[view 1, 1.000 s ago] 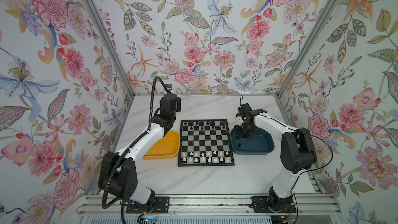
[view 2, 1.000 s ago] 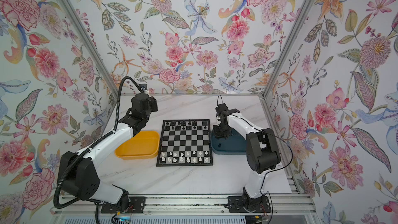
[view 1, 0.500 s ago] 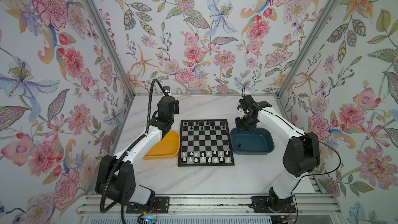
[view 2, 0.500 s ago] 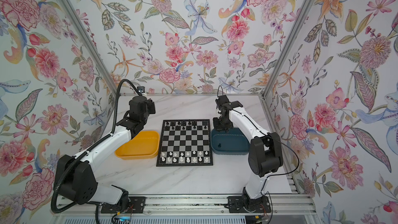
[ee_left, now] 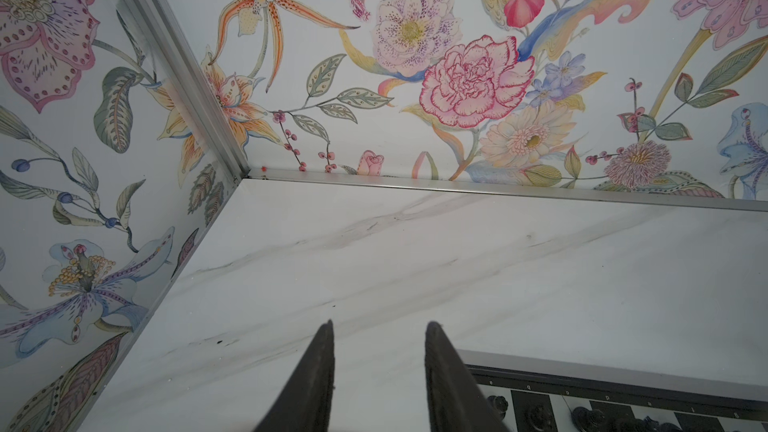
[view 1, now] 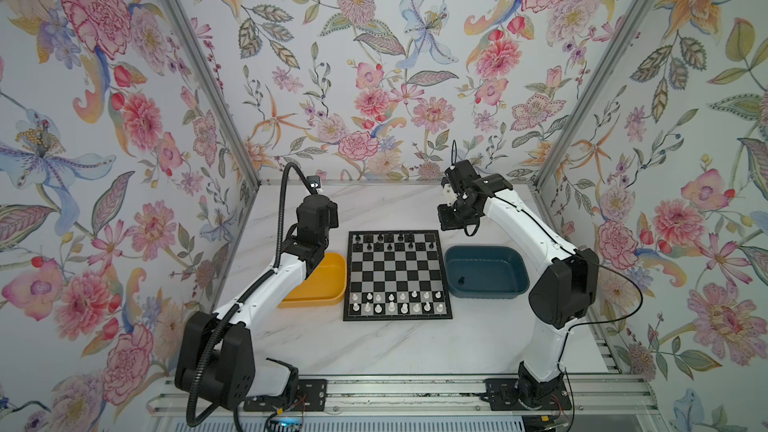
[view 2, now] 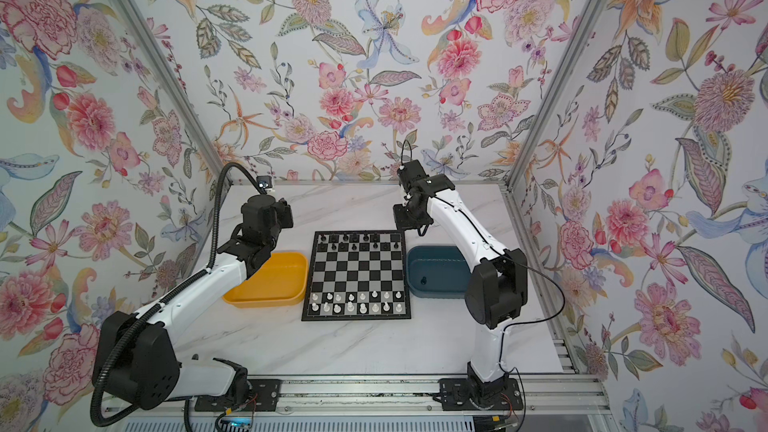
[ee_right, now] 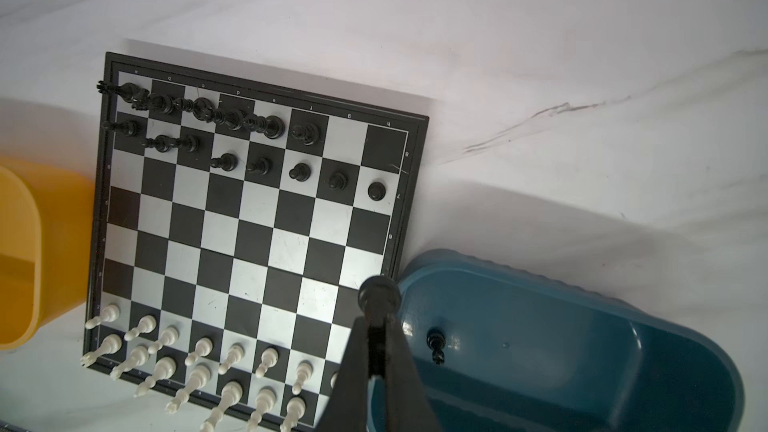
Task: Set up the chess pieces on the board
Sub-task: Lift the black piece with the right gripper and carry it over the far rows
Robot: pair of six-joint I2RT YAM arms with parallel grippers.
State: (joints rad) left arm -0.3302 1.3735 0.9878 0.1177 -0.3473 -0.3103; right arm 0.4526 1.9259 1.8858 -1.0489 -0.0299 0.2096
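The right gripper [ee_right: 377, 320], raised just beyond the board's [view 1: 397, 273] far right corner, pinches a black chess piece [ee_right: 379, 289], the left gripper [ee_left: 378, 326] hangs parted and empty off its far left corner, and a second black piece [ee_right: 436, 344] lies in the dark blue tray [view 1: 513, 259] beside it.

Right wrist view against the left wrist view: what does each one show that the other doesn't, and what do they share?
Only the right wrist view: the right gripper shut on a black chessman, the dark blue tray with a single black piece in it, the yellow tray, and the white pieces. Only the left wrist view: the left gripper, open and empty, and the flowered walls. Both: the board at its black-side edge, some black pieces standing there, and the marble table.
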